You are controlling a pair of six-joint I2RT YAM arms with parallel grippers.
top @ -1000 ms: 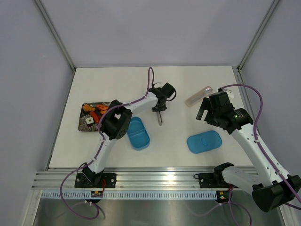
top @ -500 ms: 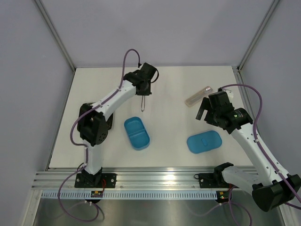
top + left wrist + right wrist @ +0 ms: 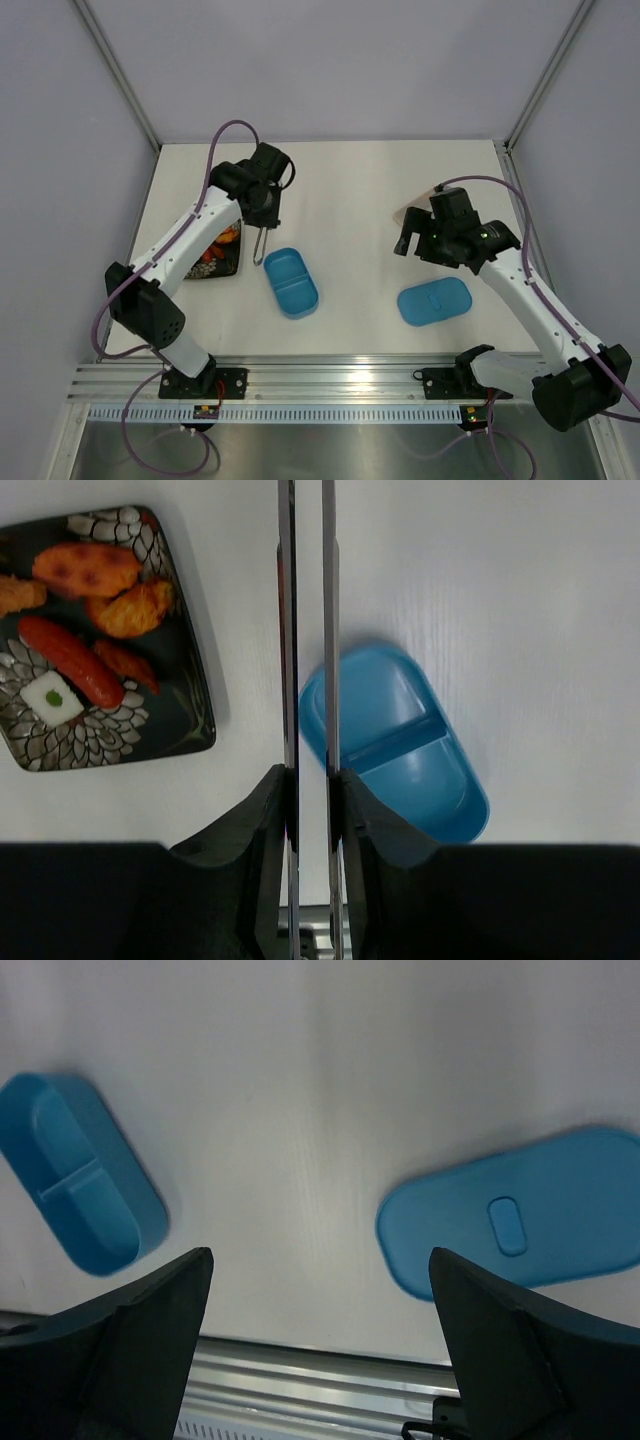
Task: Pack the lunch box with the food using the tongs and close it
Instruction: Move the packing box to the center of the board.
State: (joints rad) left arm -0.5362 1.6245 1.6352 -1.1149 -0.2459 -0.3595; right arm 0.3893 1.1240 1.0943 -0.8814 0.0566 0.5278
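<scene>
Left gripper (image 3: 308, 780) is clenched on the tongs (image 3: 288, 630), its two fingers pressing the two silver arms nearly parallel. The tongs hang over the white table (image 3: 360, 200), between the dark patterned plate (image 3: 195, 710) and the lunch box (image 3: 400, 745), and they carry nothing. The right gripper (image 3: 320, 1360) stands wide apart and empty above the table, between the box and the lid (image 3: 515, 1222).

Possible trouble, as I judge it:
- The arms are squeezed so narrow that the tips may not pass around a piece. To widen them the grip must loosen, and then the tongs may slide in the fingers.
- A smooth metal tip may drop a piece on the table before the box.
- The light box may be pushed away by the tips.

Count: one lunch box with two compartments, both empty; one lid, lying apart; one plate; one pair of tongs. The food (image 3: 85, 568) is six pieces: three orange, two reddish, one cream.
</scene>
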